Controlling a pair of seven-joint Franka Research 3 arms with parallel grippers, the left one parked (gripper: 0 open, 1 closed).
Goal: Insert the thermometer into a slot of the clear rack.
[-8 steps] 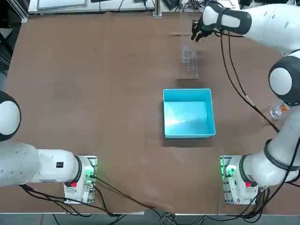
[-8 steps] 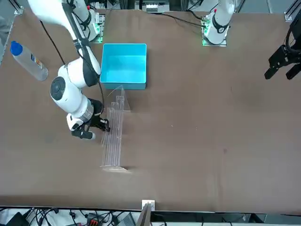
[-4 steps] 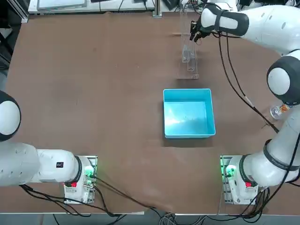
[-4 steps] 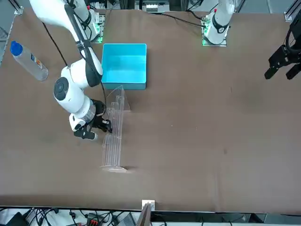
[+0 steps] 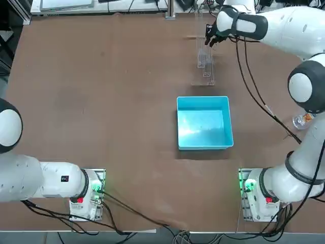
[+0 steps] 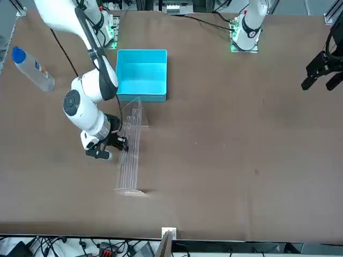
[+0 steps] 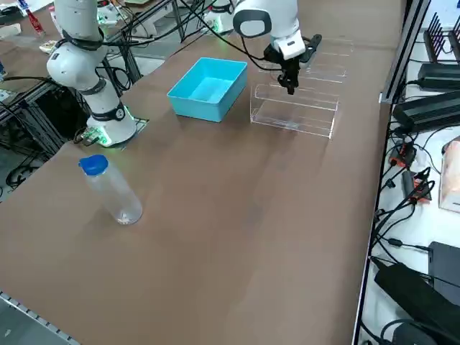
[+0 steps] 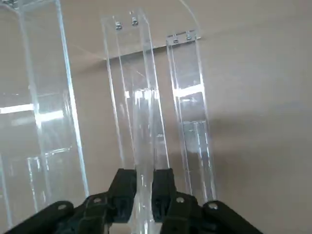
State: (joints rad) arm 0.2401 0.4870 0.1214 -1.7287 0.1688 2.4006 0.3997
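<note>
Glass-thin thermometer (image 8: 144,146) is pinched in the right gripper (image 8: 144,187) above the clear rack (image 8: 122,97), so slotting it in seems left.

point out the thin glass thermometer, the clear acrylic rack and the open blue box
thin pale glass thermometer (image 8: 145,146): right wrist view, mid-shaft, above the shut right gripper (image 8: 145,187).
long clear acrylic rack (image 6: 128,160): front view, on its slotted tiers.
open bright-blue square box (image 5: 204,122): top view, on its inner floor.

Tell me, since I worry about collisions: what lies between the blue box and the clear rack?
Only bare brown table, as the top view shows: a short gap separates the blue box from the clear rack.
</note>
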